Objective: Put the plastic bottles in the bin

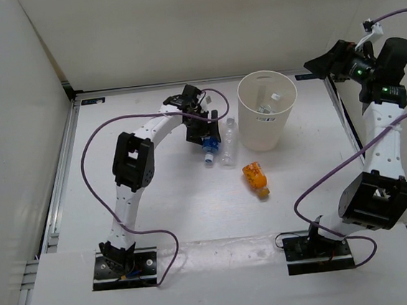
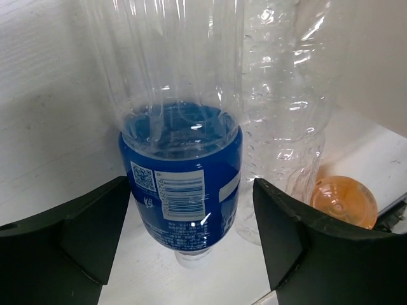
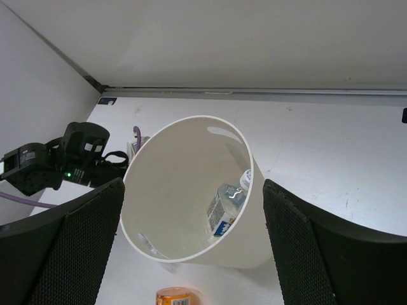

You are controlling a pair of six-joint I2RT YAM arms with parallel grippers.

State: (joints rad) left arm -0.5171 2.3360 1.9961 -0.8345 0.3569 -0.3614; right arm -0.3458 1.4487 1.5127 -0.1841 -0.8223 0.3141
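- Your left gripper (image 1: pixel 205 133) was down at the table (image 1: pixel 158 207) just left of the bin (image 1: pixel 287 126), with its jaws apart and the blue bottle (image 1: pixel 211 154) between them.
- In the left wrist view, the blue bottle (image 2: pixel 181 190) lay between the two fingers (image 2: pixel 70 235). A thin gap showed on its right side. On the left the finger stood right at the label, and you could not tell whether it touched. Nothing was clamped.
- The blue bottle lay on its side left of the bin, with its cap pointing away from the bin's rim toward the arm bases.
- The clear bottle (image 1: pixel 229 143) lay between the blue bottle and the bin, side by side with the blue one. Whether the two touched you could not tell.
- The orange bottle (image 1: pixel 256 178) lay on its side on the near side of the bin, apart from it and from the other two.
- The white-label bottle (image 3: pixel 222 213) was already inside the bin, tilted against the wall at the bottom.
- The bin stood upright on the table, with its mouth open upward.
- Your right gripper (image 1: pixel 322 64) hung high to the right of the bin and was fully open. In its wrist view nothing sat between the fingers (image 3: pixel 63 244), and it looked down into the bin (image 3: pixel 191 119).
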